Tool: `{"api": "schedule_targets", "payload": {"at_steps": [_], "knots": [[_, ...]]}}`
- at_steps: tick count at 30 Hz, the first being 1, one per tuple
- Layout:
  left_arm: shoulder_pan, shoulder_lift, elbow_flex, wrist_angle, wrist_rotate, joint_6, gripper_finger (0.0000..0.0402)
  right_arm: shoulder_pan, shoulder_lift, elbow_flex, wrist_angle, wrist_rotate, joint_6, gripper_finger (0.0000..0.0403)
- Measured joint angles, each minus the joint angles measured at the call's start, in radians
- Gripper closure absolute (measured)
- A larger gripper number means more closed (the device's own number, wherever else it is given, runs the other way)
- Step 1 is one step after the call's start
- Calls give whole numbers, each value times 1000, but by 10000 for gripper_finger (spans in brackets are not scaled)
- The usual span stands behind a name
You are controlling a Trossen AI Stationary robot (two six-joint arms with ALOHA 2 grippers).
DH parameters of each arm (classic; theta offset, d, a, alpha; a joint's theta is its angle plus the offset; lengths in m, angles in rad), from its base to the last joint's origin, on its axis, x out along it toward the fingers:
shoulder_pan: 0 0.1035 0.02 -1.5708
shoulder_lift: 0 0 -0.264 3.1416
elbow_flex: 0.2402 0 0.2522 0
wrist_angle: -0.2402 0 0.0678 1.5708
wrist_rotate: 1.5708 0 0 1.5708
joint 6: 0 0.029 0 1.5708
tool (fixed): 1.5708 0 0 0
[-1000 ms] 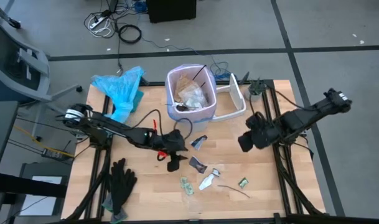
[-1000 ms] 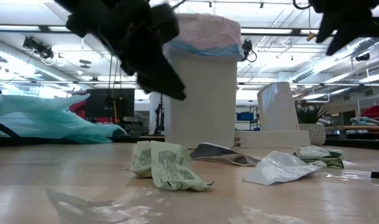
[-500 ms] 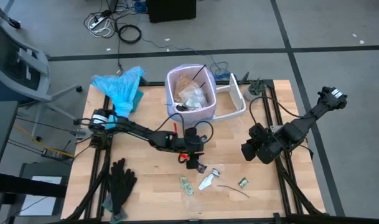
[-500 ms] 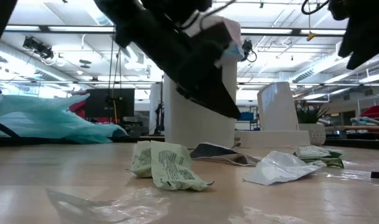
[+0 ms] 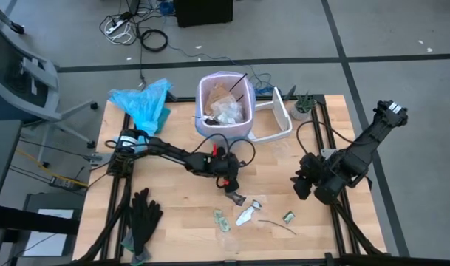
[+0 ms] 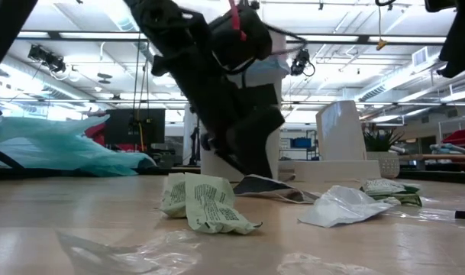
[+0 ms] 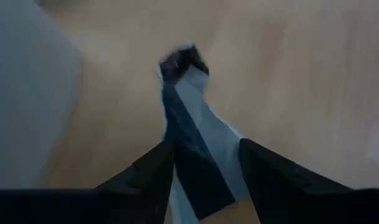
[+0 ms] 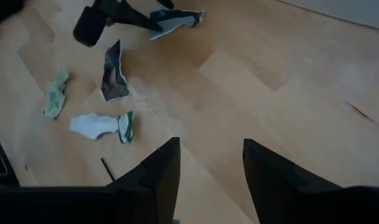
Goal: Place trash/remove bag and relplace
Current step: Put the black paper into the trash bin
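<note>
Trash pickup: your left gripper [image 7: 201,163], spread, straddles a dark wrapper [image 7: 188,134]; right gripper [image 8: 205,163] spread, idle—close, lift to bin [image 5: 225,111].

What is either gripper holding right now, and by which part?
Nothing yet. The left gripper stands open astride a dark-and-white wrapper lying on the table; the right gripper is open and empty.

Left gripper [image 5: 230,186] reaches low over mid-table, fingers spread; right gripper [image 5: 304,188] hovers off right, fingers apart
</note>
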Motion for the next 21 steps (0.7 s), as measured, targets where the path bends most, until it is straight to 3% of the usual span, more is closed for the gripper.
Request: {"api": "schedule_targets", "payload": {"at_steps": [4, 10, 13, 18, 21], "knots": [[1, 35, 4, 83, 104, -25, 208, 30, 0, 0, -6, 6, -3, 247], [-35, 79, 6, 111, 82, -73, 221, 70, 0, 0, -17, 6, -4, 250], [-56, 86, 7, 109, 79, -75, 263, 87, 0, 0, -25, 8, -4, 250], [-94, 89, 8, 120, 91, -153, 382, 109, 0, 0, -26, 44, -5, 254], [-118, 93, 43, 108, 102, -209, 393, 115, 0, 0, -26, 53, -5, 258]]}}
